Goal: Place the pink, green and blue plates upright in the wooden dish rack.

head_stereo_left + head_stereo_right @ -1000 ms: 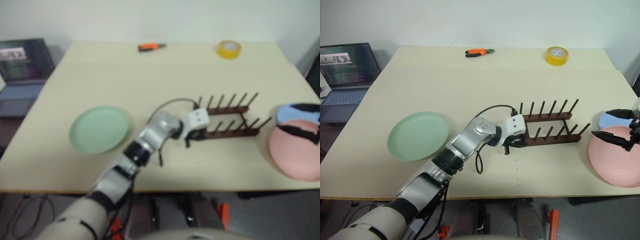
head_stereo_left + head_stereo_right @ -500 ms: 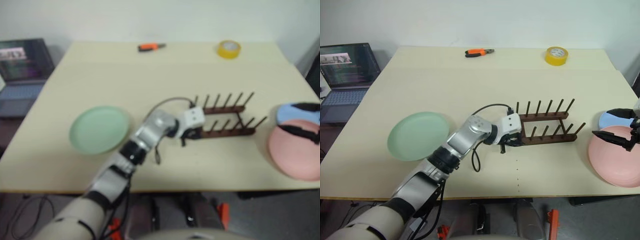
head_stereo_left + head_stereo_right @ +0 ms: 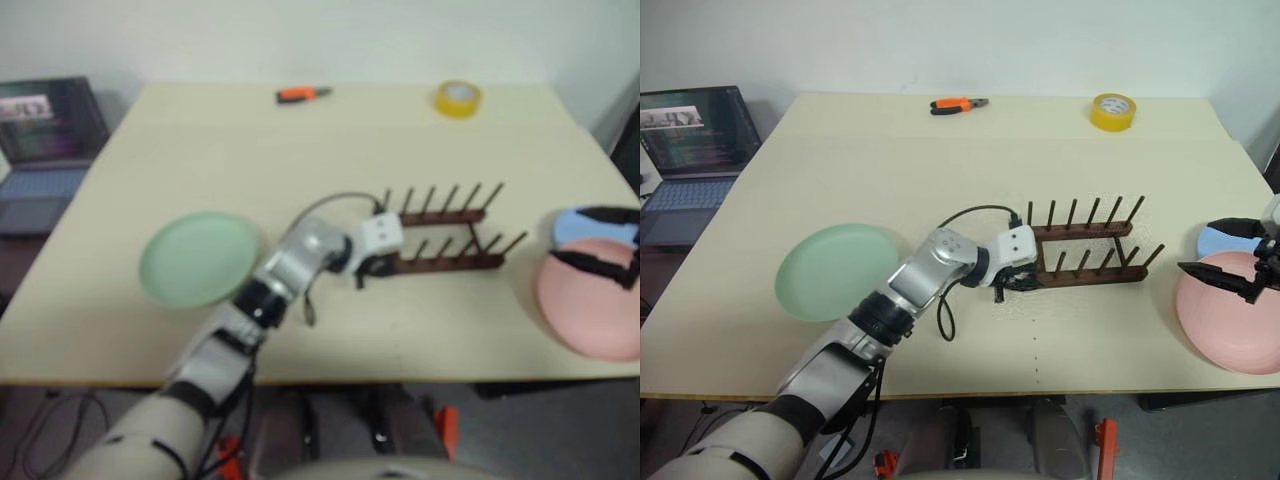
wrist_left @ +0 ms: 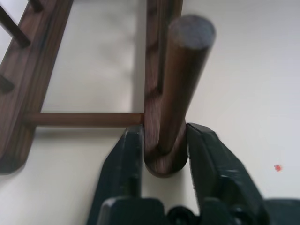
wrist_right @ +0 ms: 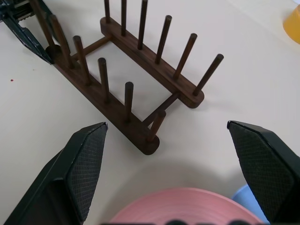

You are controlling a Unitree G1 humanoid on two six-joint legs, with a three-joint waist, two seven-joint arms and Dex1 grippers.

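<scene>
While straddling rack [image 4: 161, 93] rail, left gripper [image 4: 164, 145] loosening.

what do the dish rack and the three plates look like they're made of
The rack looks like dark brown wood with a smooth low-sheen finish: faint grain shows on the rail and pegs close up. The green plate, pink plate and blue plate look matte and evenly coloured, with no glare; plastic or matte ceramic, I can't tell which.

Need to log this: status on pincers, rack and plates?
Left pincer astride rack's end peg. Right pincer open over pink plate. No plates racked.
</scene>
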